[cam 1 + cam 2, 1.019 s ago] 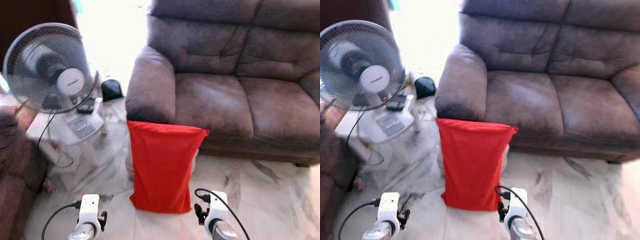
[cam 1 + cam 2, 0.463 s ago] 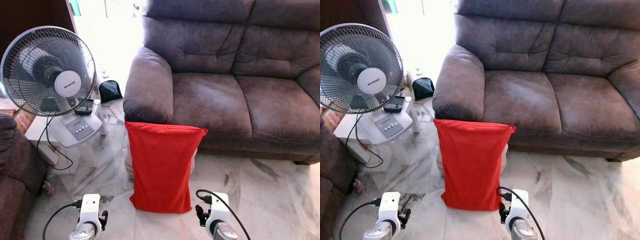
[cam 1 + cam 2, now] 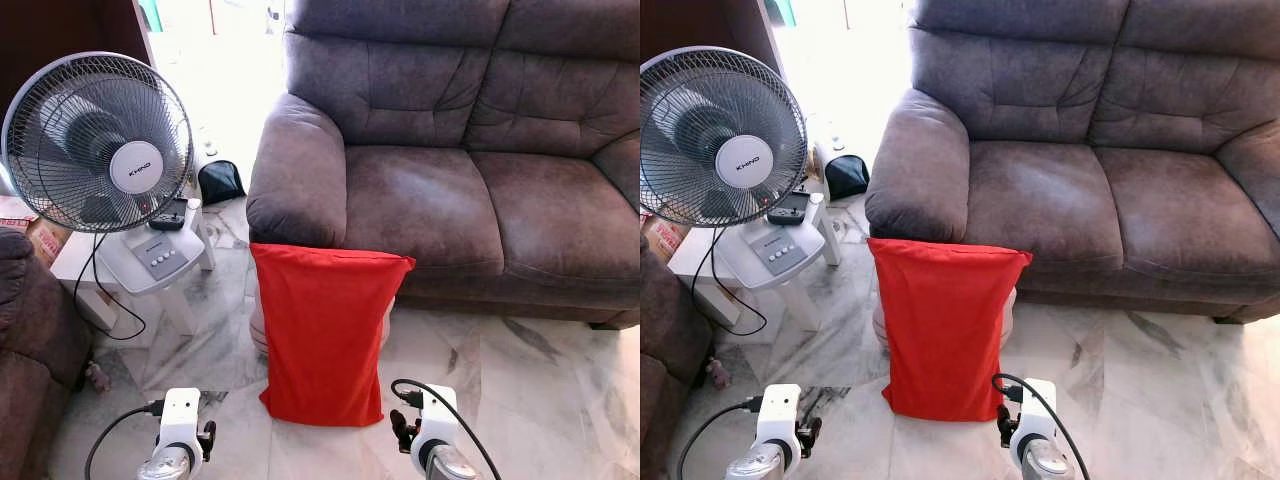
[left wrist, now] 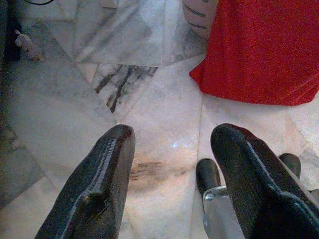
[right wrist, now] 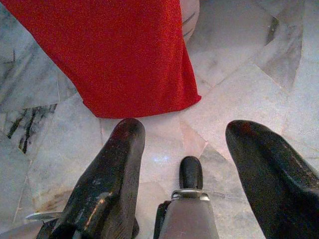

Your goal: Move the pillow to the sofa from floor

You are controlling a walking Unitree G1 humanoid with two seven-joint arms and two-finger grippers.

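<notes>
A red pillow (image 3: 325, 335) stands upright on the marble floor, leaning against the front of the brown sofa (image 3: 430, 200) just below its left armrest. A pale striped object (image 4: 198, 17) sits partly hidden behind the pillow. Both arms are low in front of the pillow, the left arm (image 3: 178, 435) to its left and the right arm (image 3: 430, 435) to its right. My left gripper (image 4: 174, 144) is open over bare floor, with the pillow's lower corner (image 4: 259, 55) a short way ahead. My right gripper (image 5: 185, 134) is open too, the pillow's bottom edge (image 5: 114, 59) just beyond its fingertips.
A standing fan (image 3: 100, 145) on a white base (image 3: 150, 262) is at the left, its cable trailing on the floor. A dark bag (image 3: 220, 182) lies behind it. Another brown seat (image 3: 25, 330) edges the far left. Open marble floor (image 3: 540, 390) lies to the right.
The view has shifted slightly and sharpened as the camera steadied. The pillow and both arms have stayed where they were.
</notes>
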